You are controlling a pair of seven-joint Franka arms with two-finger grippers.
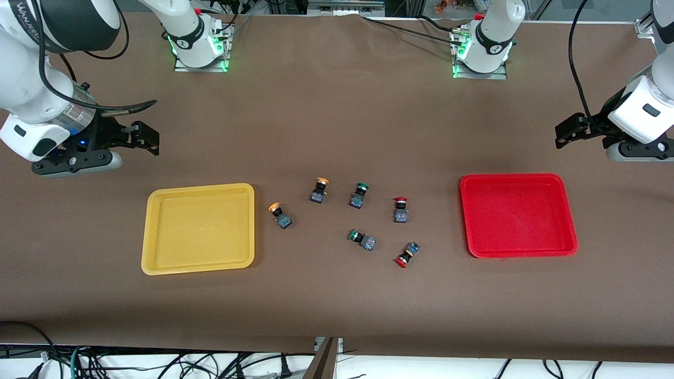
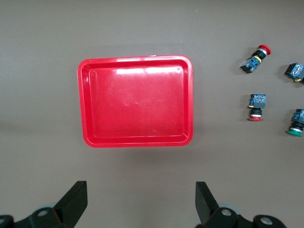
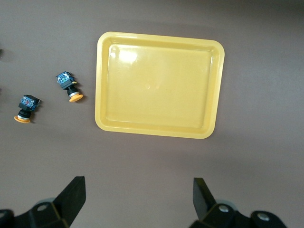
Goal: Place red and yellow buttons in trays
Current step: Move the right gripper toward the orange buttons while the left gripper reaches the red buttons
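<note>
Two yellow-capped buttons [image 1: 279,215] [image 1: 319,190] lie beside the yellow tray [image 1: 146,231]. Two red-capped buttons [image 1: 400,209] [image 1: 407,254] lie beside the red tray [image 1: 465,210]. Both trays hold nothing. My right gripper [image 1: 141,138] is open and empty over bare table by the yellow tray. My left gripper [image 1: 568,131] is open and empty over bare table by the red tray. The left wrist view shows its gripper [image 2: 141,199], the red tray [image 2: 83,104] and both red buttons [image 2: 255,59] [image 2: 257,106]. The right wrist view shows its gripper [image 3: 138,197], the yellow tray [image 3: 100,85] and both yellow buttons [image 3: 69,86] [image 3: 26,108].
Two green-capped buttons [image 1: 359,195] [image 1: 362,239] lie among the others at mid-table, between the yellow and red ones. One shows in the left wrist view [image 2: 297,122]. The arm bases [image 1: 200,47] [image 1: 482,52] stand on the brown table cover.
</note>
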